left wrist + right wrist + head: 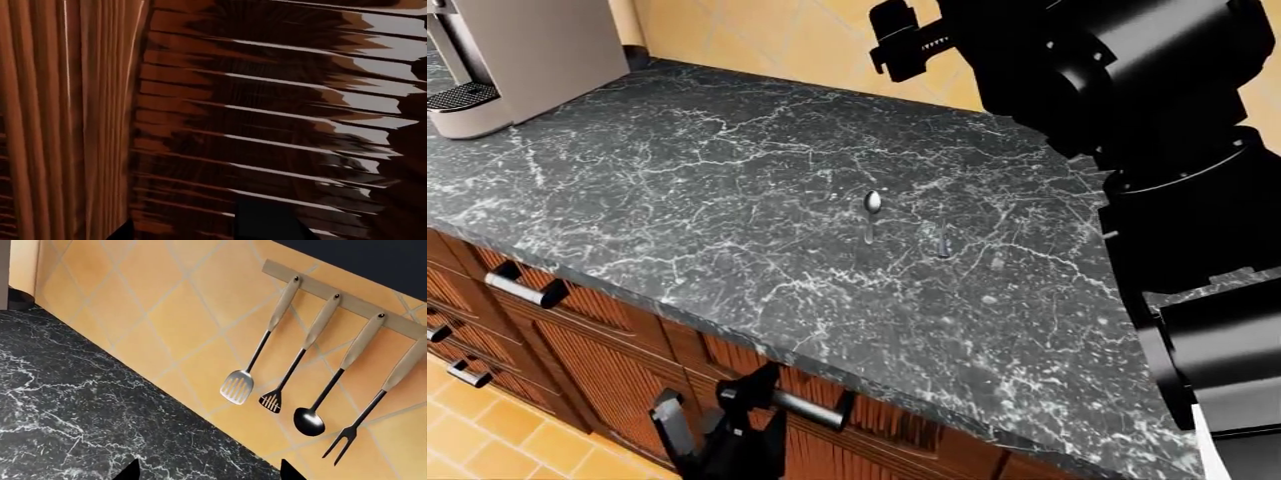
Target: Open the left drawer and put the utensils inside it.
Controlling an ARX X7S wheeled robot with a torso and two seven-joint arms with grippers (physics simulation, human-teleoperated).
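Left gripper [751, 392] at the drawer handle

Low below the black marbled countertop's [694, 190] front edge, the left arm's black pincer is open at the silver bar handle [807, 406]; right pincer's state unclear.

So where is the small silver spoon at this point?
In the head view, the small shiny silver spoon lies on the dark marbled countertop, near its middle, just left of the darker grey fork, well back from the front edge.
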